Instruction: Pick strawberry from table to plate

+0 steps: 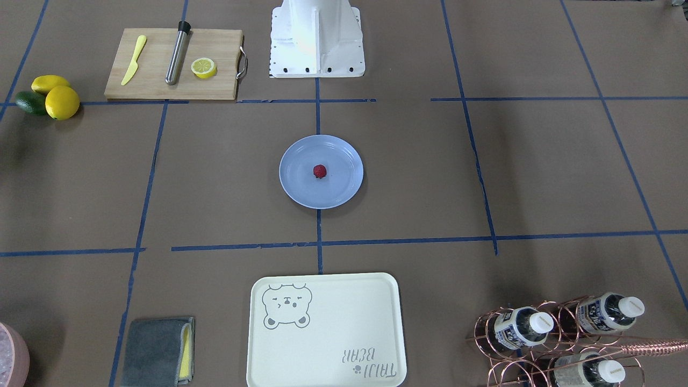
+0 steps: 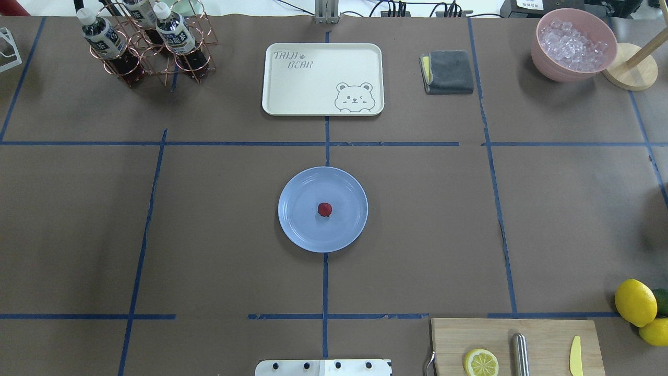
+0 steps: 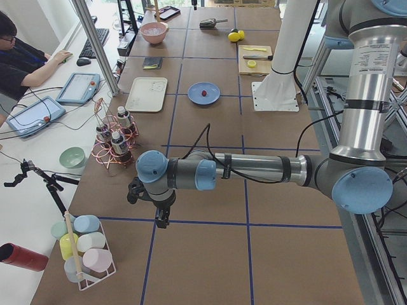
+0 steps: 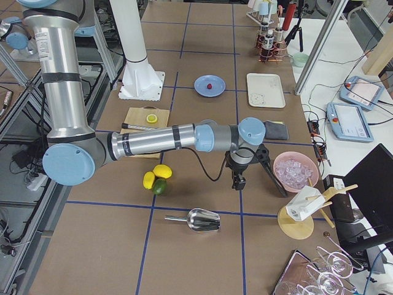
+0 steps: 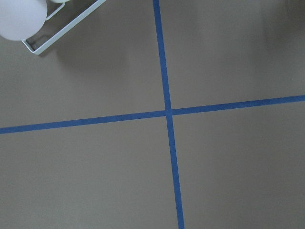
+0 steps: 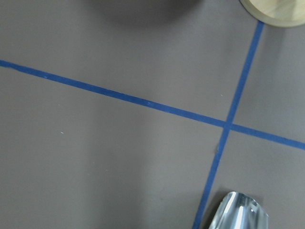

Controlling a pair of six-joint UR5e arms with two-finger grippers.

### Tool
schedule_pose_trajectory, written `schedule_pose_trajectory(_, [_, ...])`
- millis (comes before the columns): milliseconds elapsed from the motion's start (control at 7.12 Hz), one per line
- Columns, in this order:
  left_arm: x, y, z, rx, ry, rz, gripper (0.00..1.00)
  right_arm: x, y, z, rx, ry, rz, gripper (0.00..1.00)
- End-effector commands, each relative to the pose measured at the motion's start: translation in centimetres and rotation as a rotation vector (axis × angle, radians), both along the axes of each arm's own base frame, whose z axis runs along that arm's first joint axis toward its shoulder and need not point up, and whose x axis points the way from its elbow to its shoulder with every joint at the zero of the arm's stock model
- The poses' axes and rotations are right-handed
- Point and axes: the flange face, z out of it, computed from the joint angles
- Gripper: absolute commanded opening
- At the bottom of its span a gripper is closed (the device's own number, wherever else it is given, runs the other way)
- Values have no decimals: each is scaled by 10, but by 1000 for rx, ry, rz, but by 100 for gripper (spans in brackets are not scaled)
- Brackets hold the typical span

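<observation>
The small dark-red strawberry (image 1: 320,171) (image 2: 324,209) lies near the middle of the light blue plate (image 1: 301,188) (image 2: 302,230), which sits at the centre of the brown table (image 2: 209,235). Both arms are far from it, at opposite ends of the table. The left gripper (image 3: 162,219) shows only in the exterior left view, pointing down over bare paper; I cannot tell whether it is open or shut. The right gripper (image 4: 236,183) shows only in the exterior right view, pointing down near the pink ice bowl (image 4: 296,172); its state cannot be told either. Both wrist views show paper and blue tape, with part of the white cup rack in the left one and the metal scoop and the edge of a wooden stand in the right one.
A cream bear tray (image 2: 322,78) and a grey cloth (image 2: 448,71) lie beyond the plate. A bottle rack (image 2: 146,44) stands far left. A cutting board (image 2: 516,344) with a lemon half, lemons (image 2: 635,302) and a metal scoop (image 4: 199,219) are on the right. A person sits beside the table's far side (image 3: 22,60).
</observation>
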Motion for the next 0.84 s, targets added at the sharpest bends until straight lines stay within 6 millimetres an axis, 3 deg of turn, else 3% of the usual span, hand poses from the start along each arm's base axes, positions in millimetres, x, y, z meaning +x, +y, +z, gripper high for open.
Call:
schedule_pose_trajectory(0, [0, 5, 5, 14, -2, 0, 100, 23, 24, 36, -62, -4, 33, 100])
schedule_pose_trajectory(140, [0, 5, 6, 12, -2, 0, 100, 28, 34, 50, -35, -3, 41, 100])
schedule_pose_trajectory(421, [0, 5, 6, 14, -5, 0, 100, 69, 51, 82, -75, -27, 130, 100])
schedule_pose_trajectory(702, [0, 6, 7, 11, -5, 0, 100, 88, 60, 83, -76, -88, 178, 100])
